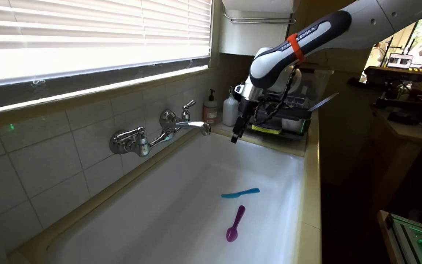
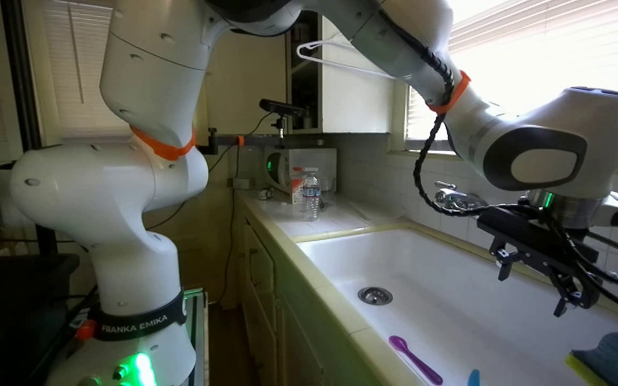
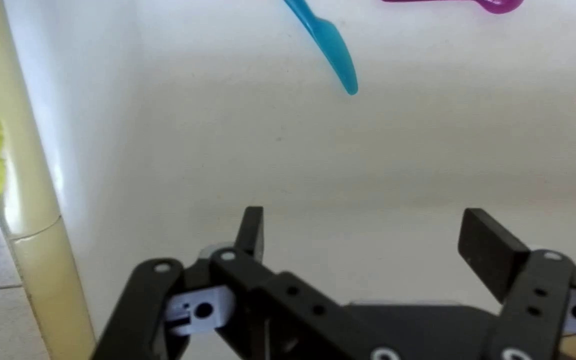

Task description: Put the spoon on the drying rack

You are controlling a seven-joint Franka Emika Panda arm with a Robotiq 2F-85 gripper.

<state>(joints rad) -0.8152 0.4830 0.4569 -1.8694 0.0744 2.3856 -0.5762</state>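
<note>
The purple spoon point(image 1: 237, 221) lies on the bottom of the white sink basin, near its front side. It also shows in an exterior view point(image 2: 417, 362) and, cut off by the top edge, in the wrist view point(image 3: 500, 5). The drying rack point(image 1: 291, 136) is dark, with wire and dishes, on the ledge at the sink's end, partly behind the arm. My gripper point(image 1: 234, 140) hangs above the sink near that end, well away from the spoon. In the wrist view the gripper's fingers point(image 3: 363, 225) are wide apart with nothing between them; it also shows in an exterior view point(image 2: 531, 291).
A blue knife point(image 1: 240, 193) lies in the sink point(image 1: 309, 234) near the spoon. A yellow and grey sponge point(image 2: 617, 356) is by the rack. The faucet point(image 1: 196, 125) juts over the sink. Soap bottles point(image 1: 211, 110) stand at the corner. A drain point(image 2: 375, 296) is at the opposite end.
</note>
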